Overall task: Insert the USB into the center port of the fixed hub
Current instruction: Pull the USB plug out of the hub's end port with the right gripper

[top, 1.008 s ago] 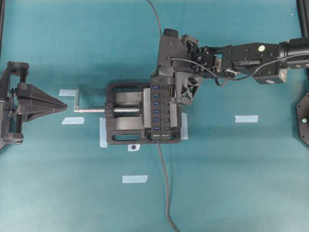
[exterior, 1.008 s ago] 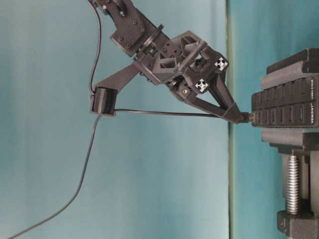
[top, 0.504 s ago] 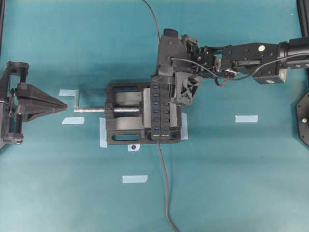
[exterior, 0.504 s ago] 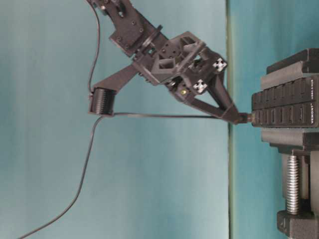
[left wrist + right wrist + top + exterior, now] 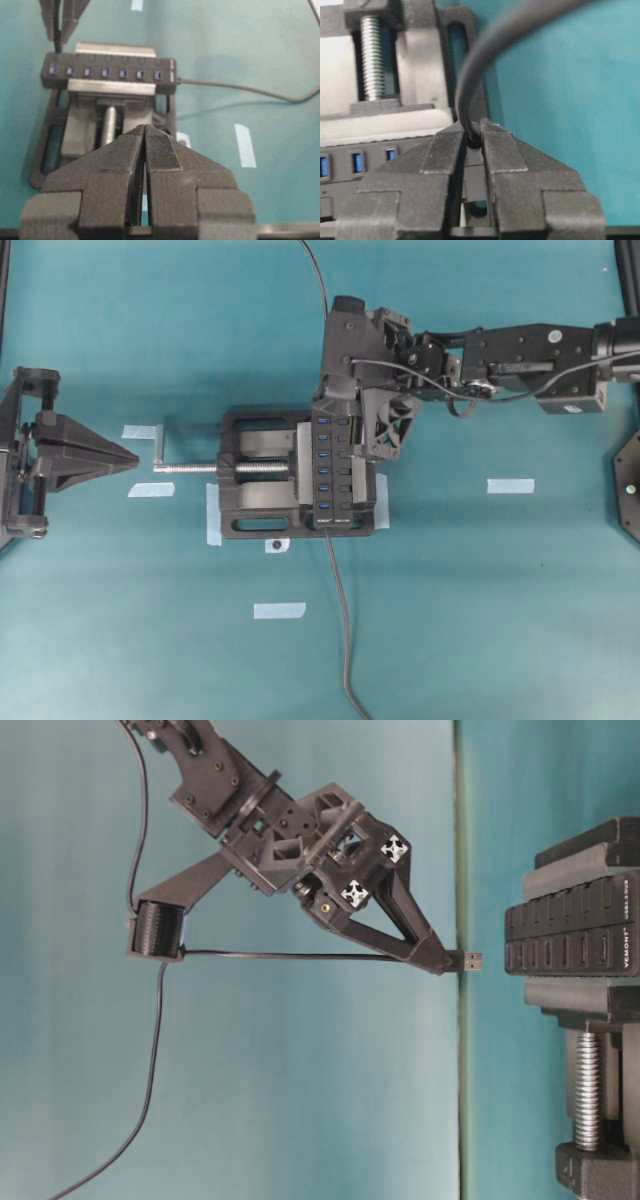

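On the teal desk (image 5: 480, 620) sits a chunky black vise (image 5: 255, 485) with a silver screw (image 5: 195, 468), and clamped in it is the fixed hub (image 5: 335, 472), a long black bar with a row of blue ports facing up. The center port (image 5: 323, 471) is the middle blue slot, nothing in it as far as I can see.

The right gripper (image 5: 440, 960) is pinched tight on the USB (image 5: 470, 961). In the side view the plug's metal tip pokes out past the fingertips and hangs in the air, clearly apart from the hub's face, with a gap between them. From overhead the gripper is over the far end of the hub, near the end port rather than over the middle. The right wrist view shows the dark grey cable (image 5: 485, 65) curving up out of the closed fingers (image 5: 445, 150), with a few blue ports visible at lower left.

The left gripper (image 5: 145, 131) is parked well off to the left of the vise, its two pads pressed together on nothing, pointing at the screw handle. A few strips of pale tape (image 5: 510, 485) are stuck around the desk.
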